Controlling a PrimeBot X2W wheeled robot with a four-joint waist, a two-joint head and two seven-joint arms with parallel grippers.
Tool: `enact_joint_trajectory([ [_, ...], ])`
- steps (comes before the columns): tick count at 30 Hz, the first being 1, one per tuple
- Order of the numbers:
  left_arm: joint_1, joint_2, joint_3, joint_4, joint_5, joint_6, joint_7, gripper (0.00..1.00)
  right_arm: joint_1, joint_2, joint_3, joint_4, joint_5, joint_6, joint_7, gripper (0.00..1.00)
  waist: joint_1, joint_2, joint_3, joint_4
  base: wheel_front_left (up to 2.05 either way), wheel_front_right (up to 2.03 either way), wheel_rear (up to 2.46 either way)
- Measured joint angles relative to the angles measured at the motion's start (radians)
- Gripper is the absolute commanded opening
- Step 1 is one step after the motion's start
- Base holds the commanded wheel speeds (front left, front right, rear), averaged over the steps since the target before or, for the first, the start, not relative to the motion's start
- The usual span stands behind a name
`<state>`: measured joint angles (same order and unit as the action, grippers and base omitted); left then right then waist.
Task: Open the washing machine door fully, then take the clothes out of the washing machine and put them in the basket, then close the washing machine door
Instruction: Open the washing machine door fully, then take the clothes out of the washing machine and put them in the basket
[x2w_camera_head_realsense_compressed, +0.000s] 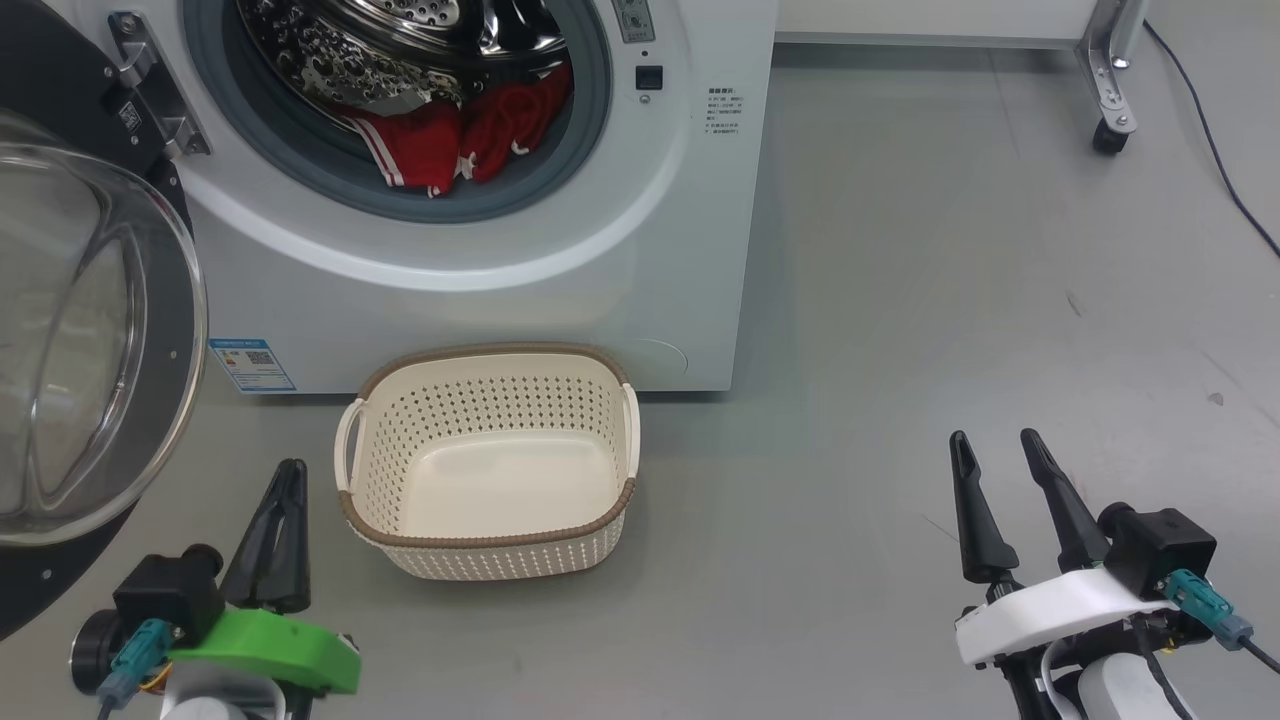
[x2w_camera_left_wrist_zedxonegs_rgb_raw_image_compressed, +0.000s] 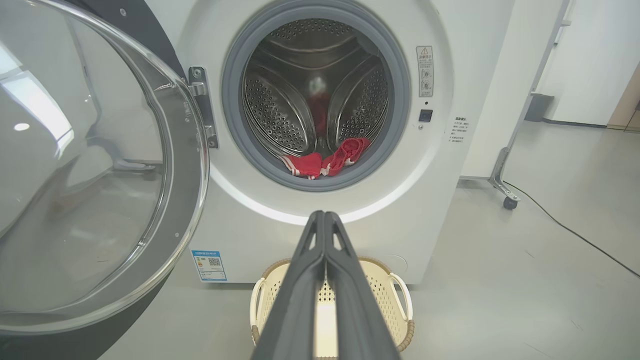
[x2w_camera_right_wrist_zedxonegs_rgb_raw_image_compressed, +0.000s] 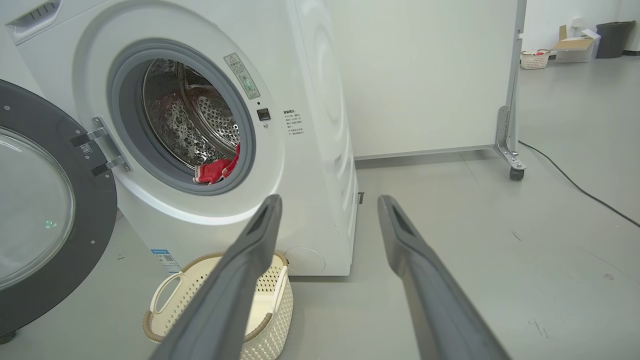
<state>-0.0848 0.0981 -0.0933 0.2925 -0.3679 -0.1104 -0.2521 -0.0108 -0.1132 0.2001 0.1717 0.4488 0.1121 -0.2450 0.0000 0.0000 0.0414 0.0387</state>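
The white washing machine (x2w_camera_head_realsense_compressed: 560, 250) (x2w_camera_left_wrist_zedxonegs_rgb_raw_image_compressed: 430, 190) (x2w_camera_right_wrist_zedxonegs_rgb_raw_image_compressed: 310, 150) stands with its door (x2w_camera_head_realsense_compressed: 90, 330) (x2w_camera_left_wrist_zedxonegs_rgb_raw_image_compressed: 90, 190) (x2w_camera_right_wrist_zedxonegs_rgb_raw_image_compressed: 35, 210) swung wide to the left, glass bowl facing me. Red clothes (x2w_camera_head_realsense_compressed: 455, 135) (x2w_camera_left_wrist_zedxonegs_rgb_raw_image_compressed: 325, 160) (x2w_camera_right_wrist_zedxonegs_rgb_raw_image_compressed: 216, 170) with white stripes lie at the front of the steel drum. The cream basket (x2w_camera_head_realsense_compressed: 600, 520) (x2w_camera_left_wrist_zedxonegs_rgb_raw_image_compressed: 395, 305) (x2w_camera_right_wrist_zedxonegs_rgb_raw_image_compressed: 172, 300) sits empty on the floor before the machine. My left gripper (x2w_camera_head_realsense_compressed: 288, 478) (x2w_camera_left_wrist_zedxonegs_rgb_raw_image_compressed: 324, 216) is shut, empty, just left of the basket. My right gripper (x2w_camera_head_realsense_compressed: 995, 445) (x2w_camera_right_wrist_zedxonegs_rgb_raw_image_compressed: 327, 202) is open, empty, over bare floor far right.
A white panel on a wheeled metal leg (x2w_camera_head_realsense_compressed: 1108, 100) (x2w_camera_left_wrist_zedxonegs_rgb_raw_image_compressed: 505, 185) (x2w_camera_right_wrist_zedxonegs_rgb_raw_image_compressed: 510, 150) stands right of the machine, with a black cable (x2w_camera_head_realsense_compressed: 1220, 160) (x2w_camera_right_wrist_zedxonegs_rgb_raw_image_compressed: 575, 185) trailing across the grey floor. Far back sit another small basket (x2w_camera_right_wrist_zedxonegs_rgb_raw_image_compressed: 534, 59), a box and a bin.
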Motion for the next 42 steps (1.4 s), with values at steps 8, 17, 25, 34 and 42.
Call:
enact_joint_trajectory([
  [8, 0.014, -0.011, 0.012, -0.049, 0.035, 0.004, 0.0, 1.0, 0.003, 0.001, -0.003, -0.007, 0.0, 0.0, -0.002, 1.0, 0.0, 0.0001, -0.007, -0.007, 0.0, 0.0, 0.0],
  [17, 0.034, -0.019, 0.012, -0.059, 0.037, 0.004, 0.0, 1.0, 0.01, 0.005, -0.005, -0.014, 0.0, 0.0, -0.002, 1.0, 0.0, 0.0, -0.005, -0.01, 0.0, 0.0, 0.0],
  [25, 0.035, -0.022, 0.011, -0.071, 0.036, 0.003, 0.0, 1.0, 0.019, 0.01, -0.007, -0.021, -0.002, 0.0, -0.002, 1.0, 0.0, 0.0, 0.001, -0.014, 0.0, 0.0, 0.0],
  [34, 0.044, -0.026, 0.008, -0.072, 0.032, 0.002, 0.0, 1.0, 0.019, 0.011, -0.01, -0.026, -0.002, 0.0, -0.002, 1.0, 0.0, 0.0, 0.007, -0.015, 0.0, 0.0, 0.0],
  [42, 0.045, -0.026, 0.003, -0.072, 0.024, 0.0, 0.0, 1.0, 0.019, 0.012, -0.012, -0.03, -0.002, 0.0, -0.002, 1.0, 0.0, 0.0001, 0.013, -0.013, 0.0, 0.0, 0.0],
])
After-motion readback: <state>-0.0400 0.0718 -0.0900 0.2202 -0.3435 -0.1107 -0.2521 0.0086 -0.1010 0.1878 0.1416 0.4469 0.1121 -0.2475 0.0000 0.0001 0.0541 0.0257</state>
